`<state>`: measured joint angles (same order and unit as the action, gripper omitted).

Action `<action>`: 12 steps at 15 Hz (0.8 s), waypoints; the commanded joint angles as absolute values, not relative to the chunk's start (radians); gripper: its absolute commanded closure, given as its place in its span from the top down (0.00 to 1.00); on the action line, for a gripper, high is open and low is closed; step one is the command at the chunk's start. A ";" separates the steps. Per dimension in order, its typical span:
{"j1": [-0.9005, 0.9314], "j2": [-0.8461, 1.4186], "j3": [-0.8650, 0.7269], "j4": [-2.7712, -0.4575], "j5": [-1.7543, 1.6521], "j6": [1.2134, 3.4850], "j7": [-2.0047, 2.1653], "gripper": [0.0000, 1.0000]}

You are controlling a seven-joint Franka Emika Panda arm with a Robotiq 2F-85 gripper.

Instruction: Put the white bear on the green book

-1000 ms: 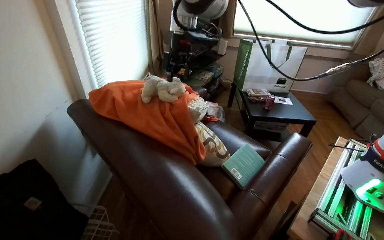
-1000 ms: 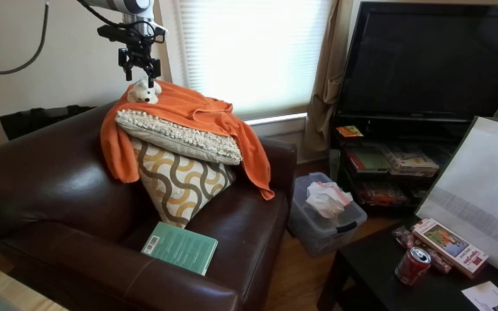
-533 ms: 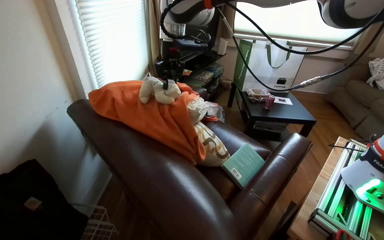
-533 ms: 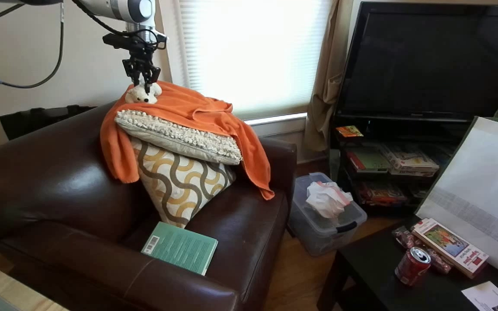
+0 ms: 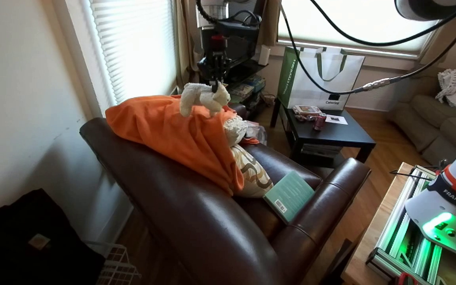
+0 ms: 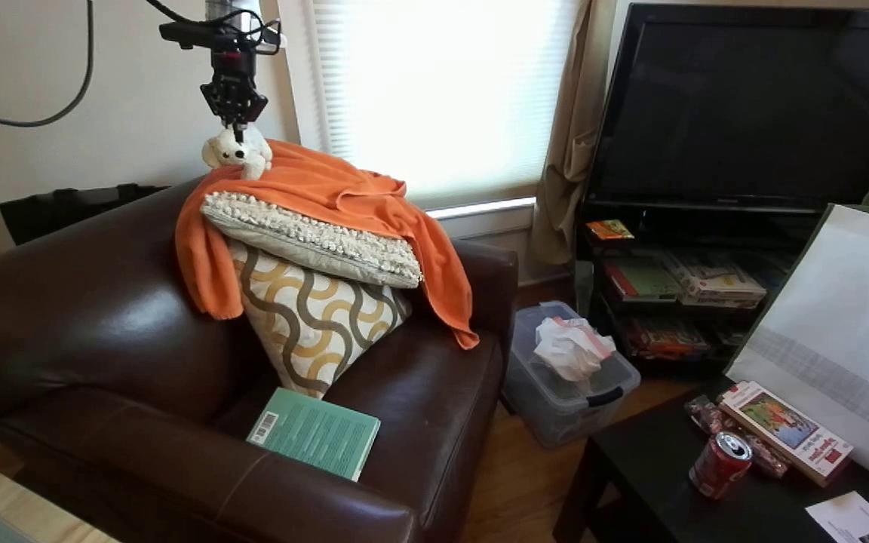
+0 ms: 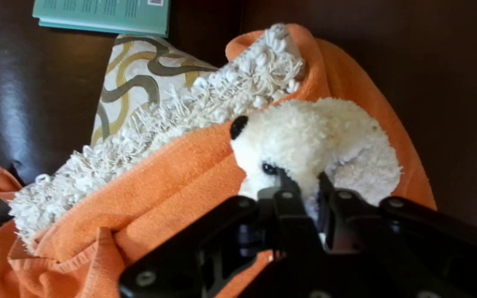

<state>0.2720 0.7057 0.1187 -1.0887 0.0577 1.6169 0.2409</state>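
My gripper (image 7: 304,176) is shut on the head of the white bear (image 7: 296,132), with fluffy fur squeezed between its fingers beside one eye. In both exterior views the bear (image 5: 201,97) hangs from the fingertips above the orange blanket. Whether its paws still touch the cloth, I cannot tell. The green book (image 6: 314,434) lies flat on the chair seat by the near armrest, back cover with barcode facing up. Only part of that book (image 7: 102,16) shows at the top of the wrist view.
Beneath the bear, an orange blanket (image 6: 359,188) drapes over a shaggy white pillow (image 6: 306,234) and a patterned pillow (image 6: 314,317). These stand between bear and book. The leather armrest (image 5: 323,202) borders the book. A black table (image 5: 331,132) holds a can and boxes.
The gripper came down over the bear, shut on its head, and has risen. The bear came up with it, its head now more upright. The book stayed put.
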 commanded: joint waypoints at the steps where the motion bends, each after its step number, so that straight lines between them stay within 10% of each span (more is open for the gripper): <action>1: 0.229 0.499 0.079 -1.323 0.081 1.644 0.362 0.03; 12: 0.085 0.285 -0.042 -1.845 0.188 1.844 0.633 0.03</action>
